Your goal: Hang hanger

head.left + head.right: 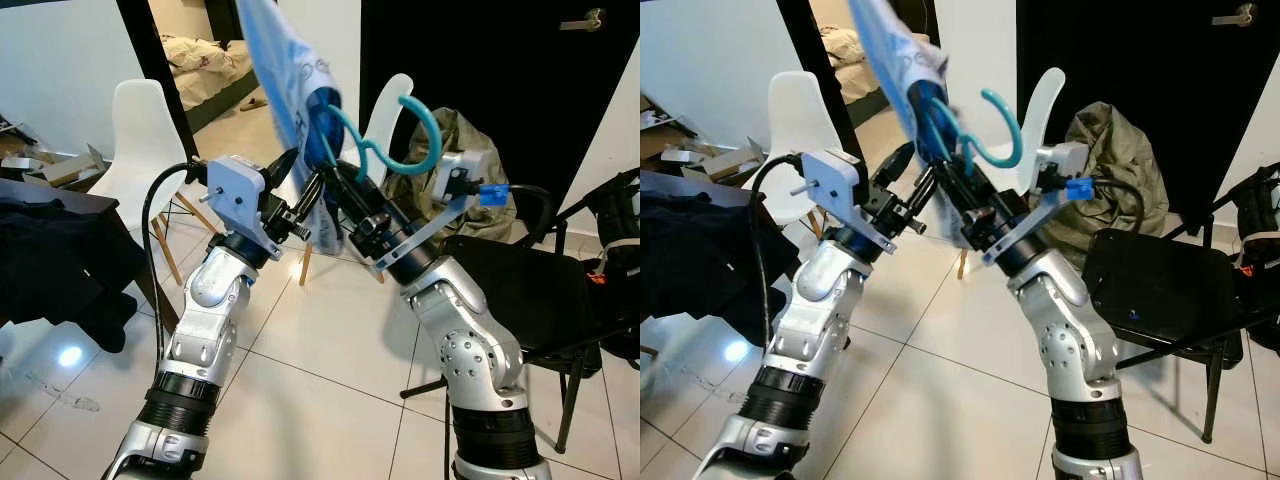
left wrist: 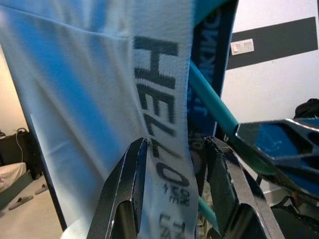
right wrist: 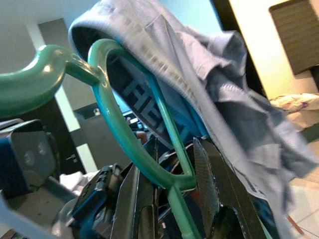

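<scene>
The right gripper point(image 1: 335, 190) pinches the frame of the teal hanger point(image 1: 405, 140) just below its hook, holding it raised in front of the robot so the hook stays free above the fingers. The left gripper point(image 1: 300, 195), just beside the right one, is open at the blue-and-white shirt point(image 1: 290, 70) draped over the hanger. No rail is visible near either gripper, so hanging is judged not yet begun; white chairs point(image 1: 140, 140) stand beyond.
</scene>
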{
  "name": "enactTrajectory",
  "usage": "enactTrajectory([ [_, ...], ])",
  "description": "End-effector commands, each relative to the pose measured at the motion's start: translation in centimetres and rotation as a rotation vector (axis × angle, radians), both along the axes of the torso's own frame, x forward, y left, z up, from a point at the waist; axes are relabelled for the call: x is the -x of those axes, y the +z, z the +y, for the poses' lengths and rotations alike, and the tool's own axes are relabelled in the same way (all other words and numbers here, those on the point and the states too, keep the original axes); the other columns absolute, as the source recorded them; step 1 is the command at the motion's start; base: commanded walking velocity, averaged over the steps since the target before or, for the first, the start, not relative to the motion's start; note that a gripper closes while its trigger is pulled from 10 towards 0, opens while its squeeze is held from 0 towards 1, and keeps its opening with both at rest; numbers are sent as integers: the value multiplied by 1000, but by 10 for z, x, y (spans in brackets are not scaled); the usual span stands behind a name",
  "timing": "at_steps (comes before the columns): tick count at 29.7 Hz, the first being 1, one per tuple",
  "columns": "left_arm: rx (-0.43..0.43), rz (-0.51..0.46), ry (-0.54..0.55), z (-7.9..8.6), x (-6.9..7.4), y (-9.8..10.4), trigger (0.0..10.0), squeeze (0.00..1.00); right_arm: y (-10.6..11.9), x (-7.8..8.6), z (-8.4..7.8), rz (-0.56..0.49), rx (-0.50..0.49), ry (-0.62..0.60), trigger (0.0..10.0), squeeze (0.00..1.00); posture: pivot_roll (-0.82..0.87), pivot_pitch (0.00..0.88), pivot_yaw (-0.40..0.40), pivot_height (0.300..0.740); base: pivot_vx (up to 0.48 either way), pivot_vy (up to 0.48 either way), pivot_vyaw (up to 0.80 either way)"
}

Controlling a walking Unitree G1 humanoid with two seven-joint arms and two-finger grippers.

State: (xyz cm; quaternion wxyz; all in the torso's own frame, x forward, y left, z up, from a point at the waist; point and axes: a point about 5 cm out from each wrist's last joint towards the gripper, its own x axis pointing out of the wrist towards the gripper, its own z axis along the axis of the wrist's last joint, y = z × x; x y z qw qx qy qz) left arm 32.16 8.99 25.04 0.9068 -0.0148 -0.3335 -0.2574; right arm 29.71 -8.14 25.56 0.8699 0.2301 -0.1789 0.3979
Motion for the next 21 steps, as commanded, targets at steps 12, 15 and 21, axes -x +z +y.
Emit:
enactTrajectory([
  [12, 32, -56, -24, -2, 3, 9, 0, 0, -5, 4, 4, 9, 38, 20, 0, 0, -26, 26, 79, 740, 0, 0, 0],
  [15, 36, -64, -15, 0, 4, 10, 0, 0, -6, 2, 3, 15, 38, 10, 0, 0, -27, 26, 78, 740, 0, 0, 0],
  [21, 33, -65, 8, 5, 4, 10, 0, 0, -9, -2, -2, 40, 38, -32, 0, 0, -21, 32, 77, 740, 0, 0, 0],
])
